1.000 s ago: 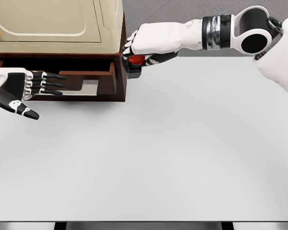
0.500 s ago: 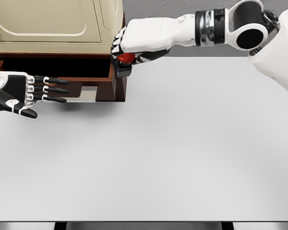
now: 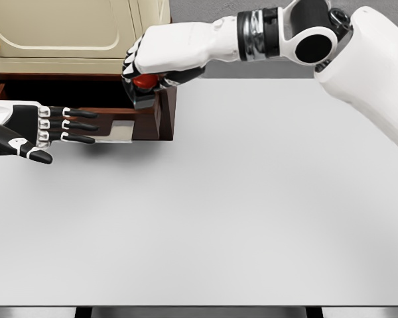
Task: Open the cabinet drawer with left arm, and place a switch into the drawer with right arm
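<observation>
Table: white surface, bare from the near edge up to the hands; broad open room in front of and to the right of both hands.
Left hand: enters from the left edge, palm flat, fingers extended and slightly apart, gripping nothing; fingertips point right, over the front of the drawer.
Drawer: dark brown, pulled out of the cabinet base; the front panel lies just past the left fingertips; a pale reflective patch shows on its outer face, beside those fingertips.
Drawer right wall: upright brown edge, directly under the right hand's knuckles; open tabletop begins immediately to its right.
Switch: red rounded button on a dark grey block body; only the lower part is visible below the fingers.
Right hand: arm reaches in from the upper right, fingers curled down and clamped around the switch.
Switch relative to fingers: held beneath the palm, red cap between the curled fingers, grey body protruding below the fingertips; positioned above the drawer's right front corner. Contact with the drawer wall cannot be determined.
Cabinet: cream body with panelled door, directly above the drawer opening and behind both hands; its lower edge limits clearance above the drawer.
</observation>
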You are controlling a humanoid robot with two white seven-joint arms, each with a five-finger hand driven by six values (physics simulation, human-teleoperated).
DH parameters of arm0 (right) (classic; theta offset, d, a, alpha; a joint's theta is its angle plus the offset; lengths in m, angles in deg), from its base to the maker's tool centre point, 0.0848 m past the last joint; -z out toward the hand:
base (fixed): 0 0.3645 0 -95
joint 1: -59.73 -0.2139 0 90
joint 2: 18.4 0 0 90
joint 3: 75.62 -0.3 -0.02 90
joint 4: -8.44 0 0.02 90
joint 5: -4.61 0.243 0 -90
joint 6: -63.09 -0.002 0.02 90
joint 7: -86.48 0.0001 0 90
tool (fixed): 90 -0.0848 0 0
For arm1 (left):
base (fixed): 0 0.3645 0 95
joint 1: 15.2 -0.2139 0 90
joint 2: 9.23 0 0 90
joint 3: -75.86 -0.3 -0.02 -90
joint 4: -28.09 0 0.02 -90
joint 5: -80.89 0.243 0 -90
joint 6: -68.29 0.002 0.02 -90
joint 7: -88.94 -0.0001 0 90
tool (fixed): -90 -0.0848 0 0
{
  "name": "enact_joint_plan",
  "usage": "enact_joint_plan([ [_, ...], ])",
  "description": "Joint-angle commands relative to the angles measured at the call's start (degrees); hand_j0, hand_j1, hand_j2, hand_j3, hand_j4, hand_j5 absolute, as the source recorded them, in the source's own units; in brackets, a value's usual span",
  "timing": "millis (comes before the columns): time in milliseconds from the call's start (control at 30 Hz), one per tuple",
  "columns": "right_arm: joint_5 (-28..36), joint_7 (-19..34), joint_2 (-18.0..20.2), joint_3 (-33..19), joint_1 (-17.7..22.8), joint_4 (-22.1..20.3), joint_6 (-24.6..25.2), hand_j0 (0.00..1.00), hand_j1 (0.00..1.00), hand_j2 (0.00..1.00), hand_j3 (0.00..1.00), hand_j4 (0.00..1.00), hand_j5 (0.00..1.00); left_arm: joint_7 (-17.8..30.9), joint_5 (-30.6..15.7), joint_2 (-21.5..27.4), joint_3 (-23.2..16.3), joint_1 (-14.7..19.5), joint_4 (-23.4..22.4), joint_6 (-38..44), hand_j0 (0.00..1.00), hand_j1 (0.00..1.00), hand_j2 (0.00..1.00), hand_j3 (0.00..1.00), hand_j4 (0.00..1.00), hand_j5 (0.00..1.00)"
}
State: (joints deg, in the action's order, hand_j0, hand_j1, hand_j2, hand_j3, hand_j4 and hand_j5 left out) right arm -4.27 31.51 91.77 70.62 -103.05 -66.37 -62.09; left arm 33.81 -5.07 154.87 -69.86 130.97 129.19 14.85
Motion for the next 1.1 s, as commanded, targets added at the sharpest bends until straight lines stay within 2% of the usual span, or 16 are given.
enact_joint_plan([
  [0,0.3,0.0,-1.4,0.1,0.0,2.0,0.2,0.5,0.5,0.5,0.5,0.5,0.5,0.1,8.0,0.1,-2.5,0.0,-0.1,-1.6,1.0,1.0,1.0,1.0,1.0,1.0],
  [167,0.1,0.0,-3.1,0.1,-0.7,5.5,0.2,0.49,0.49,0.49,0.49,0.49,0.49,0.1,7.1,0.0,-2.4,0.2,-0.2,-1.6,1.0,1.0,1.0,1.0,1.0,1.0],
  [400,0.1,0.0,-4.9,-0.1,-1.5,6.6,0.2,0.49,0.49,0.49,0.49,0.49,0.49,0.1,5.5,0.0,-2.4,0.2,-0.2,-1.6,1.0,1.0,1.0,1.0,1.0,1.0],
  [433,0.0,0.0,-5.3,-0.1,-1.5,7.7,0.2,0.49,0.49,0.49,0.49,0.49,0.49,0.1,5.5,0.0,-2.4,0.2,-0.2,-1.6,1.0,1.0,1.0,1.0,1.0,1.0],
  [700,-0.5,0.0,-7.3,0.1,-1.6,11.9,0.2,0.5,0.5,0.5,0.5,0.5,0.5,0.1,-0.1,2.1,-2.4,0.2,-0.1,-1.6,1.0,1.0,1.0,1.0,1.0,1.0],
  [900,-0.7,0.0,-8.4,0.1,-1.8,13.6,0.2,0.51,0.51,0.51,0.51,0.51,0.51,0.1,-0.7,2.3,-2.4,0.2,-0.1,-1.6,1.0,1.0,1.0,1.0,1.0,1.0],
  [933,-0.7,0.0,-8.4,0.1,-1.8,13.9,0.2,0.58,0.58,0.58,0.58,0.58,0.58,0.1,-0.3,2.3,-2.4,0.2,-0.1,-1.6,1.0,1.0,1.0,1.0,1.0,1.0],
  [967,-0.7,0.0,-8.6,0.1,-1.8,14.3,0.2,0.75,0.75,0.75,0.75,0.75,0.75,0.1,-0.2,2.3,-2.4,0.2,-0.1,-1.6,1.0,1.0,1.0,1.0,1.0,1.0],
  [1000,-0.7,0.0,-8.7,-0.1,-1.8,14.3,0.2,1.0,1.0,1.0,1.0,1.0,1.0,0.1,-0.2,2.2,-2.4,0.2,-0.1,-1.6,1.0,1.0,1.0,1.0,1.0,1.0],
  [1067,-0.6,0.0,-8.7,-0.1,-1.8,14.0,0.2,1.0,1.0,1.0,1.0,1.0,1.0,0.1,-0.2,2.2,-2.4,0.2,-0.1,-1.6,1.0,1.0,1.0,1.0,1.0,1.0],
])
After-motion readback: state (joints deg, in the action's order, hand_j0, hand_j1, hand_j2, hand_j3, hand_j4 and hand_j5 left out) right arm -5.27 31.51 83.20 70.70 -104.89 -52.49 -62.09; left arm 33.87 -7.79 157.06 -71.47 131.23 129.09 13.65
